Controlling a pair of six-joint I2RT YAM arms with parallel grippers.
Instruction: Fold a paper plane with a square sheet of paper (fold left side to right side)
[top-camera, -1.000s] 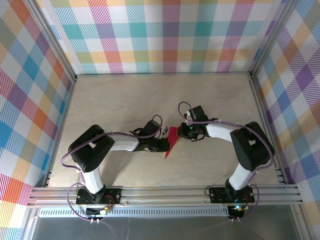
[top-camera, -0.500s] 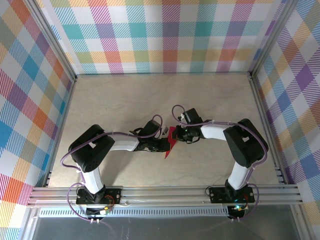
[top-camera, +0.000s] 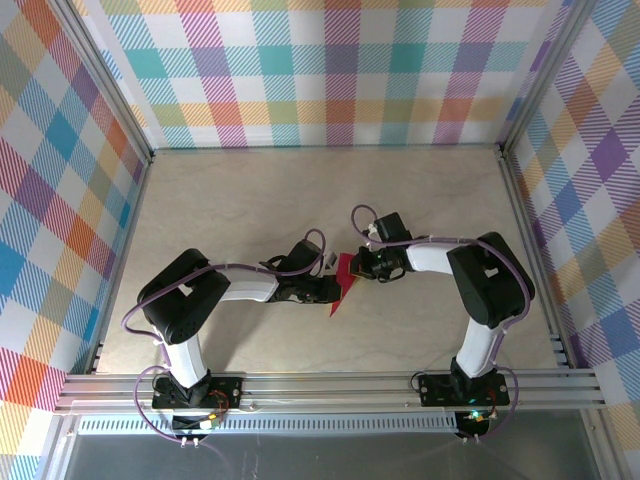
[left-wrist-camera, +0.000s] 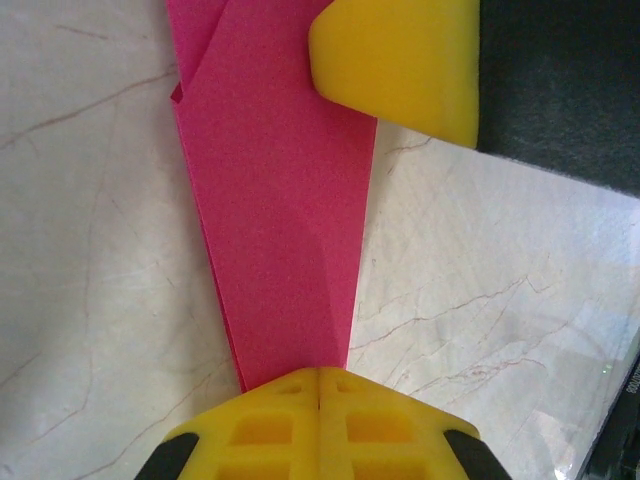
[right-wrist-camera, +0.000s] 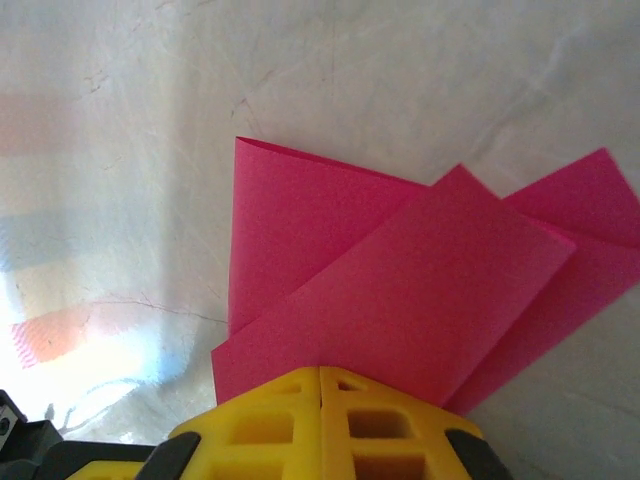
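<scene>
The square sheet of paper (top-camera: 343, 280) lies on the table between both arms, magenta-pink and folded into a narrow, pointed, creased paper plane shape. My left gripper (top-camera: 332, 289) is shut, its tips resting on the paper's narrow end (left-wrist-camera: 280, 200). In the left wrist view the closed tips (left-wrist-camera: 318, 372) cover that end. My right gripper (top-camera: 360, 266) is shut too, its tips (right-wrist-camera: 320, 372) sitting on the wide end, where overlapping flaps (right-wrist-camera: 400, 290) fan out. A yellow finger of the right gripper (left-wrist-camera: 400, 60) shows in the left wrist view, on the paper's far end.
The pale marbled tabletop (top-camera: 250, 200) stretches open behind and to both sides of the paper. Plaid walls with aluminium posts (top-camera: 510, 160) close in the table. A metal rail (top-camera: 320, 385) runs along the near edge at the arm bases.
The right gripper slid left along the paper's wide end, then came back slightly to the right. The left gripper and the paper have stayed where they were.
</scene>
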